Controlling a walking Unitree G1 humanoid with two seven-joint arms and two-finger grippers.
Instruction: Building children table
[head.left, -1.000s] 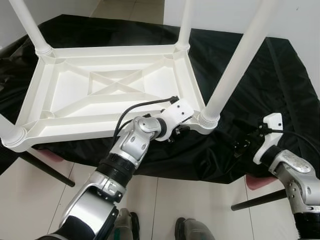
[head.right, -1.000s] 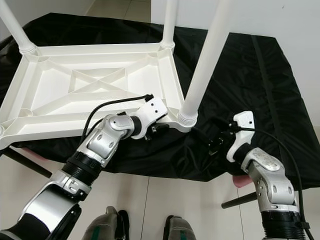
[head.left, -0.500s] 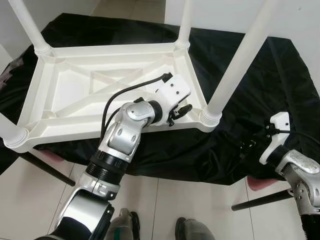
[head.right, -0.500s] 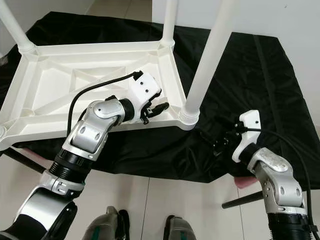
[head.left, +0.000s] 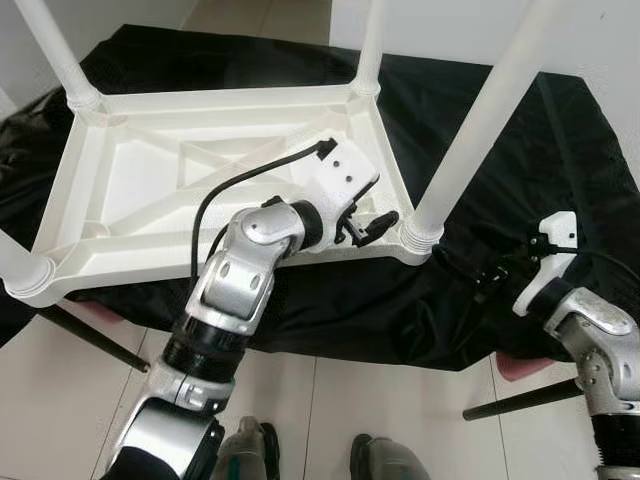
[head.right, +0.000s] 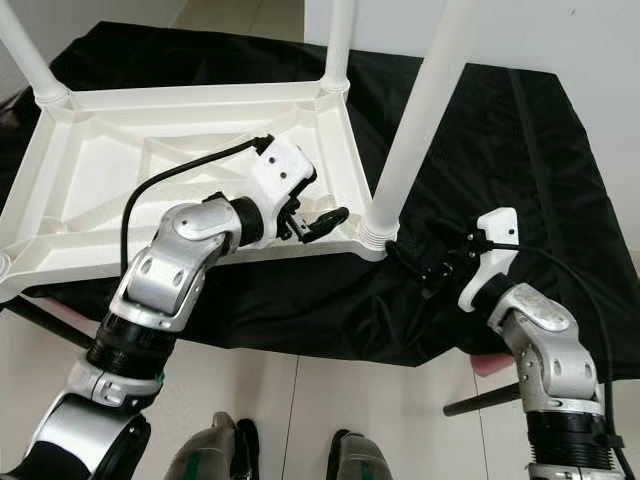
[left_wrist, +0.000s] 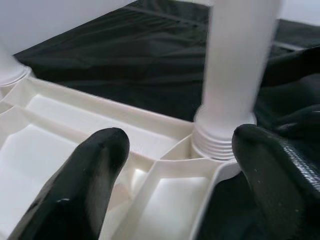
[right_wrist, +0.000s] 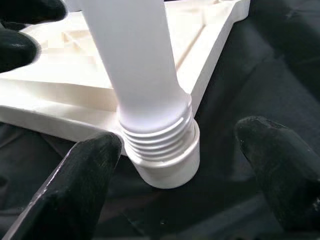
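Note:
A white plastic children's table (head.left: 150, 170) lies upside down on a black cloth, its round legs pointing up. The near right leg (head.left: 480, 120) is seated in its threaded corner socket (head.left: 420, 235). My left gripper (head.left: 365, 222) hovers open over the table's underside just left of that socket; in the left wrist view the leg (left_wrist: 235, 60) stands between its spread fingers (left_wrist: 95, 175). My right gripper (head.right: 435, 265) is low on the cloth just right of the same socket, open; in the right wrist view its fingers (right_wrist: 85, 185) flank the leg's base (right_wrist: 160, 145) without touching it.
Three more legs rise at the far left (head.left: 60, 50), far right (head.left: 370, 45) and near left (head.left: 20, 265) corners. The black cloth (head.left: 520, 130) drapes over a stand with dark legs (head.left: 90, 335). Tiled floor and my feet (head.left: 375, 460) lie below.
My left gripper rose from under the table's front rim to above the corner and moved toward the leg. My right gripper drew back, then came in close to the leg's base.

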